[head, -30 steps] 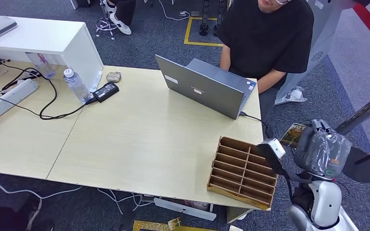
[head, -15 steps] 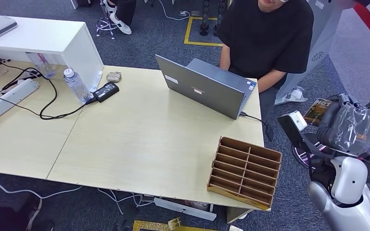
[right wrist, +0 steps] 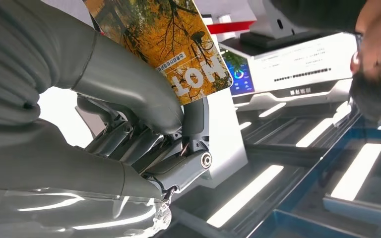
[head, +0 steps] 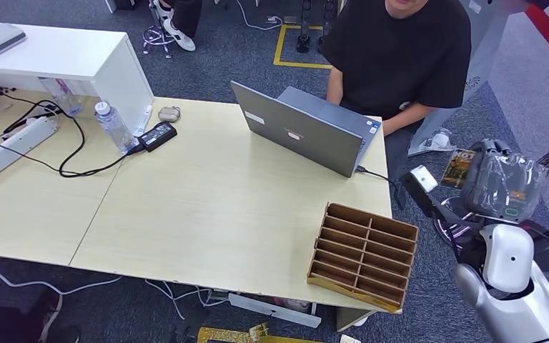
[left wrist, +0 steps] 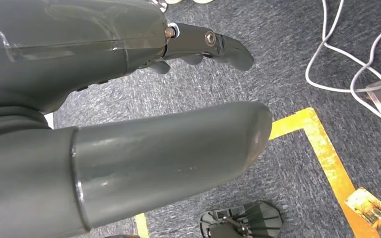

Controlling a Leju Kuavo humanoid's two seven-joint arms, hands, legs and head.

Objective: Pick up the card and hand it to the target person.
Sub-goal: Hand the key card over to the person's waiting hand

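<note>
Right hand [head: 504,182] is sitting at the right edge of the head frame, off the table [head: 207,207], pinching the card [right wrist: 166,47] between thumb and fingers. Card [head: 460,158] is showing just left of that hand, below the person [head: 397,53] sitting behind the laptop [head: 304,128]. Left hand [left wrist: 129,124] is holding nothing, fingers apart, hanging over carpet. Wooden organizer [head: 363,254] is lying lower centre-right.

The right hand [head: 502,184] is holding the card [head: 460,158] right of the table [head: 207,207] — near the seated person [head: 397,57], beyond the wooden organizer [head: 362,254].
</note>
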